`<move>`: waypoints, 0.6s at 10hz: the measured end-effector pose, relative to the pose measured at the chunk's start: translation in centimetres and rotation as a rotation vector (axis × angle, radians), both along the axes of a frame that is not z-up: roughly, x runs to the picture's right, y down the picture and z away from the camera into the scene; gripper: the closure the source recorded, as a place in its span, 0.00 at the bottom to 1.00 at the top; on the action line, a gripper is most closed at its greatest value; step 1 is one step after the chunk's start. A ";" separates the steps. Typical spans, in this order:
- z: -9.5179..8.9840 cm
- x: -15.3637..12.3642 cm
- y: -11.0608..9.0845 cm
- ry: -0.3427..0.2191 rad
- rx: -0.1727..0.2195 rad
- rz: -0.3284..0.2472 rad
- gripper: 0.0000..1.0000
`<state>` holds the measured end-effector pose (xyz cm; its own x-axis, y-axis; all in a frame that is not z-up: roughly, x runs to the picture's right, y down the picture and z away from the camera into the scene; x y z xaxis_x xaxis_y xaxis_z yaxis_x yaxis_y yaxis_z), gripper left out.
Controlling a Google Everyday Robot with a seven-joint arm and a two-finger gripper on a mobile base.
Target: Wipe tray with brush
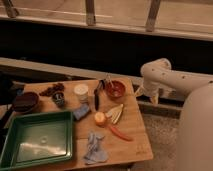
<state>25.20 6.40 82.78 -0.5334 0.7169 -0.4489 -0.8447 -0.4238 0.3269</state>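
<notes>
The tray [30, 147], a large shallow green rectangle with a raised rim, lies flat at the lower left of the frame. The brush [96, 98], slim with a long black handle, lies near the centre, up and right of the tray and apart from it.

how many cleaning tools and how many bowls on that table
Cleaning tools: 3, slim black-handled brush, blue sponge block, pale blue cloth
Bowls: 2, round dark brown bowl, round red bowl
Total: 5
Two-finger gripper: off the wooden table's right edge, holding nothing.
</notes>
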 end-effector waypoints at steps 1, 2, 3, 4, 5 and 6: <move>-0.1 0.0 0.0 0.002 0.003 -0.008 0.22; 0.0 -0.1 -0.2 0.000 0.013 -0.032 0.22; 0.1 -0.9 -0.7 -0.011 0.030 -0.064 0.22; 0.2 -2.5 -1.7 -0.031 0.053 -0.108 0.22; 0.2 -4.0 -2.5 -0.044 0.071 -0.135 0.22; 0.2 -5.9 -3.5 -0.061 0.091 -0.167 0.22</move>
